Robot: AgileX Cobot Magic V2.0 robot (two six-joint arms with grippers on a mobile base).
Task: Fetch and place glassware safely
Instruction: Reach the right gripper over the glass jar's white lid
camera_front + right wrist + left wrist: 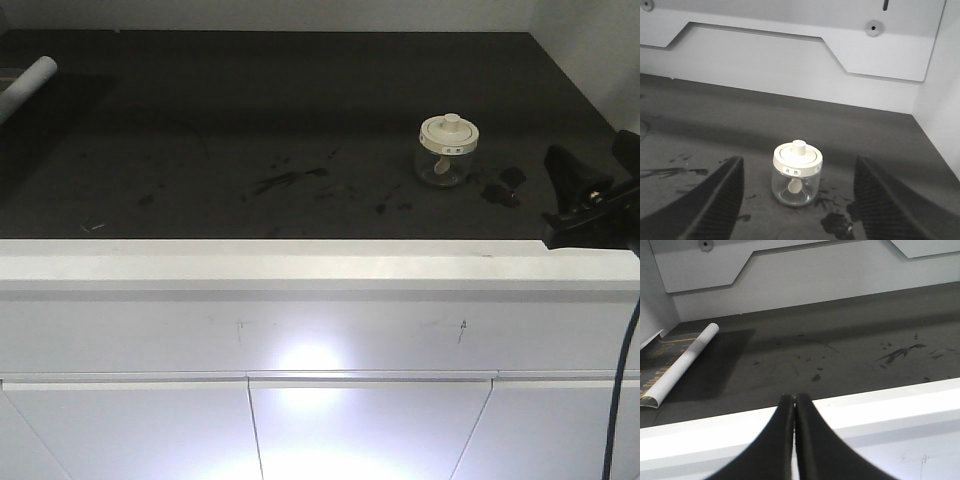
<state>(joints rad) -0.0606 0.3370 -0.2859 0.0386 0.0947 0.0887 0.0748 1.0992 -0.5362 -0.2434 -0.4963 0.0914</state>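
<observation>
- The dark matte table [300,100] is marked with black smudges. A white panelled back wall [790,65] and a white side wall [942,125] on the right close it in.
- A small clear glass jar with a cream-white knobbed lid [446,150] stands upright on the table's right part, back from the white front lip [300,262].
- A rolled white paper tube [685,362] lies at the far left, with a wide stretch of table between it and the jar.
- The right hand [798,162] is spread wide, and the jar stands ahead of its fingers, untouched.
- The left hand [794,400] is pressed together on nothing, over the front lip.
</observation>
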